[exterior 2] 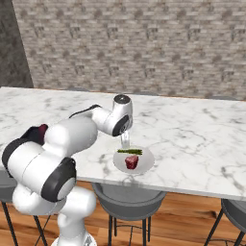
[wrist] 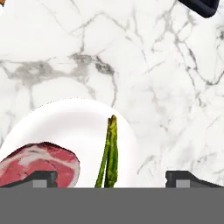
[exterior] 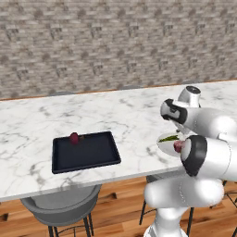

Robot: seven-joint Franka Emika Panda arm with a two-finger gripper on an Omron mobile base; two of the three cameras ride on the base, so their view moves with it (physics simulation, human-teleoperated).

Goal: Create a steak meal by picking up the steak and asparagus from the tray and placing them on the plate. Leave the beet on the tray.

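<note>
The white-grey plate [exterior 2: 147,161] sits near the counter's front edge, with the reddish-pink steak [exterior 2: 131,162] and the green asparagus [exterior 2: 129,151] lying on it. My gripper [exterior 2: 125,141] hovers just above the plate, open and holding nothing. In the hand view the asparagus [wrist: 109,153] lies on the plate [wrist: 65,120] beneath the gap between my spread fingertips [wrist: 41,179], and the steak [wrist: 39,162] is to its left. The black tray [exterior: 88,155] lies further left on the counter, and the dark maroon beet [exterior: 74,138] rests at its far edge. My arm partly hides the plate [exterior: 163,141] in the left base view.
The white marble counter [exterior: 129,115] runs along a brick wall. Grey stools [exterior: 62,206] stand below its front edge, one under the tray, another [exterior 2: 127,198] under the plate. A tray corner [wrist: 201,6] shows at the hand view's top right.
</note>
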